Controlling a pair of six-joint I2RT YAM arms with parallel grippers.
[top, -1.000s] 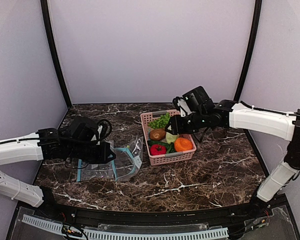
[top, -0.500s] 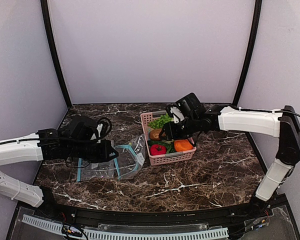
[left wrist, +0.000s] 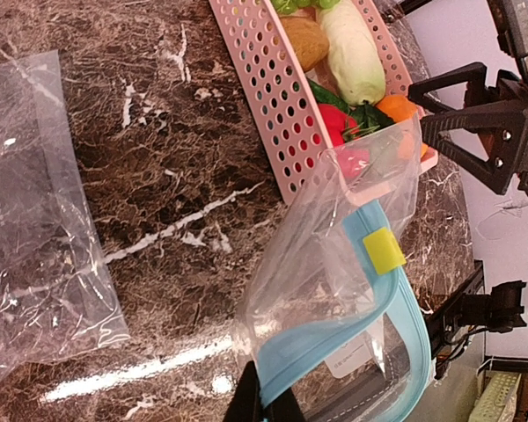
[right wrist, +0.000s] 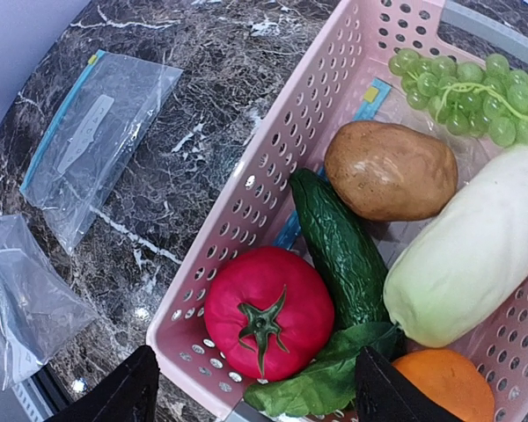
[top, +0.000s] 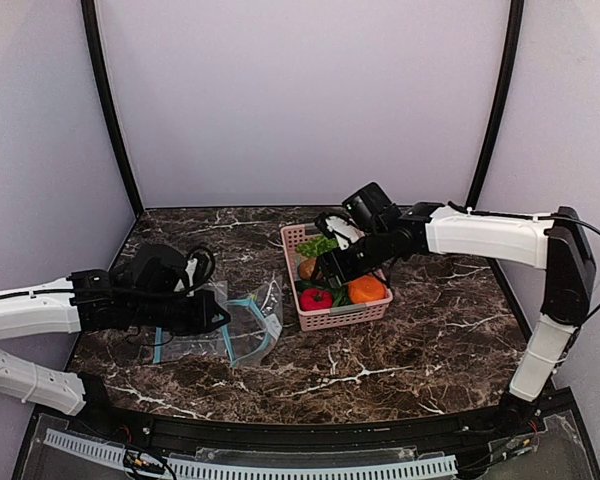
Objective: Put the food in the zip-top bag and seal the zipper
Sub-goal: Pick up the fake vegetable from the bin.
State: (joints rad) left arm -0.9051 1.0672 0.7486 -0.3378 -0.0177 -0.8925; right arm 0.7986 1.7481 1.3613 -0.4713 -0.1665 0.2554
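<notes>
right gripper (right wrist: 255, 374) now over pink basket (right wrist: 273, 167)

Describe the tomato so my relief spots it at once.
Find the pink basket on the marble table. At its near end, left of the orange, sits the tomato: the only red piece, round, with a green star stalk.

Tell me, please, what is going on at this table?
The left gripper, jaws shut, holds the zip-top bag by its blue zipper, beside the pink basket. The right gripper hangs over the basket with jaws open, above the red tomato. The food lies in the basket; none is in the bag yet. A second bag lies flat.
</notes>
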